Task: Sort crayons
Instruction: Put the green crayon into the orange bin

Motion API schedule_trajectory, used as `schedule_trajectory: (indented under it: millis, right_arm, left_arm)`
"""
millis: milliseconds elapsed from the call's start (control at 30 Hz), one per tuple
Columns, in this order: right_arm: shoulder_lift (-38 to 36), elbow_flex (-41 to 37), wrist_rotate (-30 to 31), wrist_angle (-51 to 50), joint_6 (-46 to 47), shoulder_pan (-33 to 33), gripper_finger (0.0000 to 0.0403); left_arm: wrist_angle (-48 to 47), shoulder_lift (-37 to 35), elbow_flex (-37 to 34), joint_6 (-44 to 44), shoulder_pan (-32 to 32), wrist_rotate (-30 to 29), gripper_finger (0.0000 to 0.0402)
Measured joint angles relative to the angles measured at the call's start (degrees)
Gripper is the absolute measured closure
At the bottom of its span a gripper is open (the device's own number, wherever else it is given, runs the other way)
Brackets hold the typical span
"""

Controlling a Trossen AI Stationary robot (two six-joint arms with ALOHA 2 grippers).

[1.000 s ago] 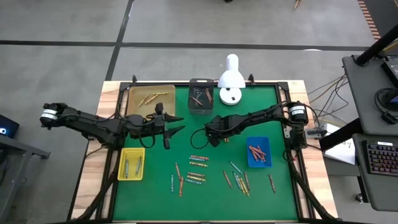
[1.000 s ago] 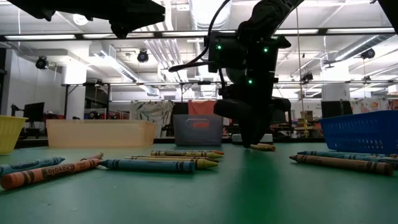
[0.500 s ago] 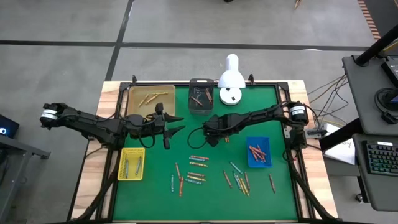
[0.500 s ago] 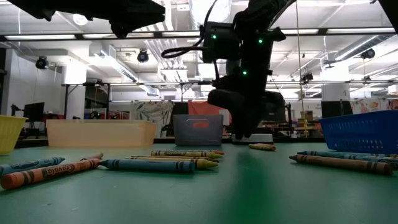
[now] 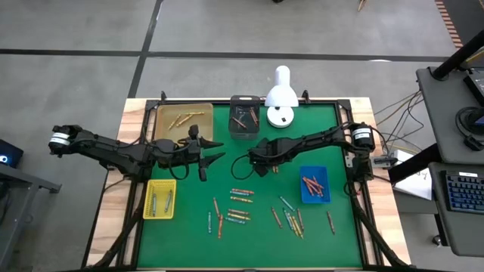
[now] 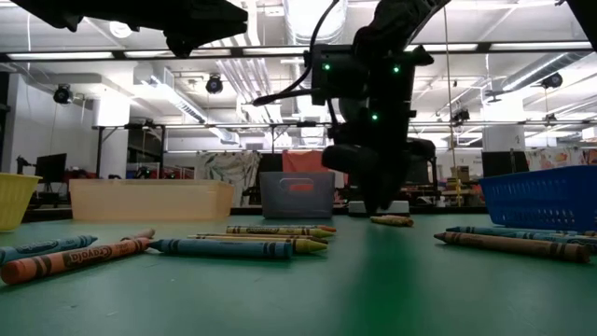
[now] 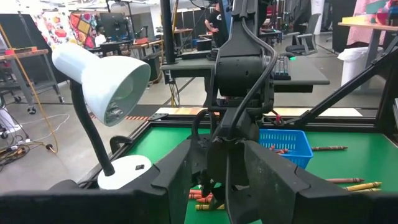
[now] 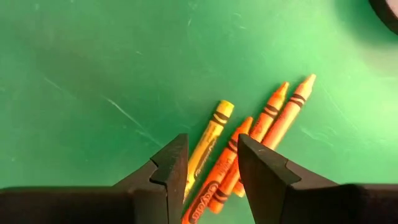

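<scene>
Nearest the low camera, crayons (image 6: 224, 247) lie flat on the green mat (image 5: 265, 227), an orange one and blue ones at the front, more scattered toward a blue tray (image 6: 546, 198) on the right side. From above, the loose crayons spread across the near half of the mat, between a yellow tray (image 5: 159, 199) holding a few and the blue tray holding several.

Farther in, near the mat's middle, the right gripper (image 8: 208, 165) hangs low over a small cluster: a yellow crayon (image 8: 207, 144) and three orange crayons (image 8: 267, 121) lying side by side on the mat. Its fingers are parted, with the ends of the yellow and an orange crayon showing in the gap; nothing is gripped. The left gripper (image 5: 203, 155) waits above the mat's left part, beyond the yellow tray, fingers apart and empty.

Along the far edge stand a tan tray (image 5: 184, 121), a dark bin (image 5: 243, 117) with crayons, and a white desk lamp (image 5: 280, 97). The mat sits on a wooden table (image 5: 128, 136). Beyond it are grey floor, desks, a keyboard (image 5: 463, 190), and ceiling lights and ducts.
</scene>
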Motion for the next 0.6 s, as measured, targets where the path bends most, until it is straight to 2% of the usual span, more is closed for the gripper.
schedule_trajectory:
  millis: [600]
  right_arm:
    - [0.08,-4.22,-0.21,8.65,-1.11,0.02,0.0281]
  left_arm:
    - [0.0,0.0,0.0,0.0,0.0,0.02,0.0271]
